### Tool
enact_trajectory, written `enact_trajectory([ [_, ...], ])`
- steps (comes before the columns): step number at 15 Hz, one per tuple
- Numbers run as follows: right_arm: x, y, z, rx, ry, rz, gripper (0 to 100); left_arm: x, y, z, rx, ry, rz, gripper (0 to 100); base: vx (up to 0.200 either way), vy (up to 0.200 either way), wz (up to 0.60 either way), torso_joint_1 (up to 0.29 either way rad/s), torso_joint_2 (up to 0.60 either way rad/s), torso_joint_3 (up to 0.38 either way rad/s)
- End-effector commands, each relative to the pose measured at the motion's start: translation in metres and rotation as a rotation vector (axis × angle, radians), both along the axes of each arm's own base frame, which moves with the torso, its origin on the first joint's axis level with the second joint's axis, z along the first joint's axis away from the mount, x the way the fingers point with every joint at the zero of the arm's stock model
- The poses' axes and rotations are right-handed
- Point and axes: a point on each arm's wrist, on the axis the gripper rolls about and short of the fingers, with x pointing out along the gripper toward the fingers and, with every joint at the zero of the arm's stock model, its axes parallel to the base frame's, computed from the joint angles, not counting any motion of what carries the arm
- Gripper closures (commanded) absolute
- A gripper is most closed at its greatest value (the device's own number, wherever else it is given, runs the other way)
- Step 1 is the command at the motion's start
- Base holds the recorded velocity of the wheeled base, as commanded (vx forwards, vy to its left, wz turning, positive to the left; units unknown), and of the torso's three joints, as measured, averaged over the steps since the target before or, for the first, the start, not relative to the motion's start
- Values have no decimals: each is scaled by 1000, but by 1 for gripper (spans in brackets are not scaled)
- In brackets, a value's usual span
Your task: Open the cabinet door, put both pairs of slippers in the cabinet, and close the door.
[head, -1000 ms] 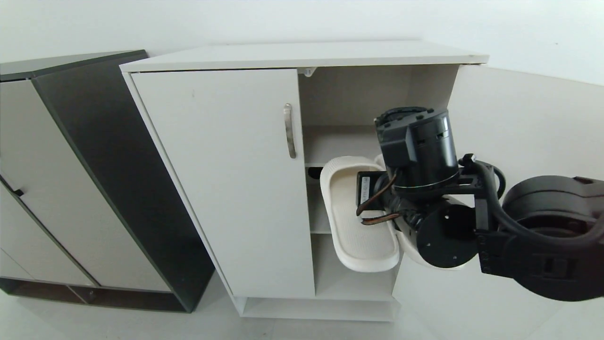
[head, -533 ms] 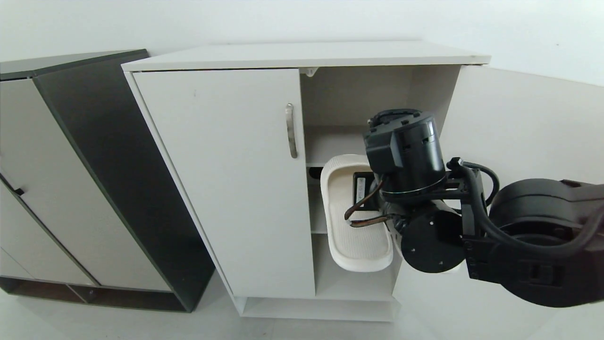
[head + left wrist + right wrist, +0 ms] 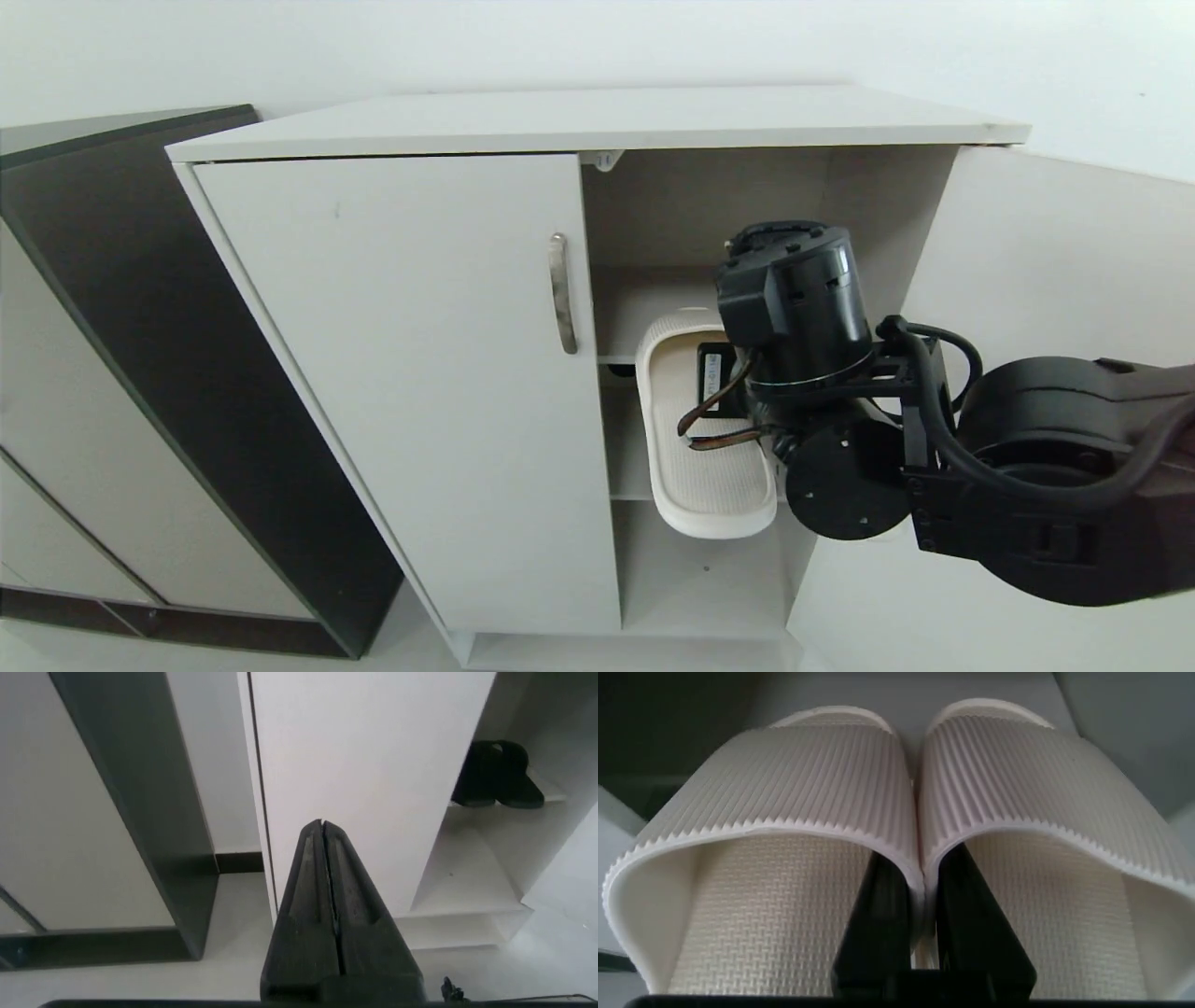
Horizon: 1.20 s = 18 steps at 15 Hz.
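A white cabinet (image 3: 401, 373) stands with its left door shut and its right door (image 3: 1046, 308) swung open. My right gripper (image 3: 924, 887) is shut on a pair of white slippers (image 3: 831, 793), pinching their two inner edges together. In the head view the slippers (image 3: 700, 448) hang with their insoles facing out in the open right half, in front of the shelves, with the wrist covering the fingers. A black pair of slippers (image 3: 495, 775) sits on a shelf inside. My left gripper (image 3: 324, 849) is shut and empty, low down and facing the shut door.
A dark grey cabinet (image 3: 112, 327) stands close to the white one on its left. The shut door has a metal handle (image 3: 558, 293) near the opening's edge. The bottom compartment (image 3: 700, 579) under the slippers holds nothing.
The head camera has come closer to the cabinet. My right arm has carried the white slippers a little left and deeper into the opening.
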Motion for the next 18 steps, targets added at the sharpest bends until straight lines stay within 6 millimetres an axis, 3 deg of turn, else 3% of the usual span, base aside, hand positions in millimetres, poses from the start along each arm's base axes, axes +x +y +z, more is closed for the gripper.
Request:
enact_trajectory([
  [1, 0, 0, 1, 3, -1, 0, 100, 0, 0, 0, 0, 0, 0, 100, 200, 0, 0, 2, 7, 7],
  [6, 1, 2, -6, -6, 9, -1, 100, 0, 0, 0, -2, 0, 2, 100, 200, 0, 0, 2, 1, 4],
  [12, 3, 3, -5, 7, 2, 0, 100, 0, 0, 0, 0, 0, 2, 100, 0, 0, 0, 0, 0, 0],
  [18, 53, 8, -7, 4, 1, -19, 100, 0, 0, 0, 0, -1, 2, 100, 0, 0, 0, 0, 0, 0],
])
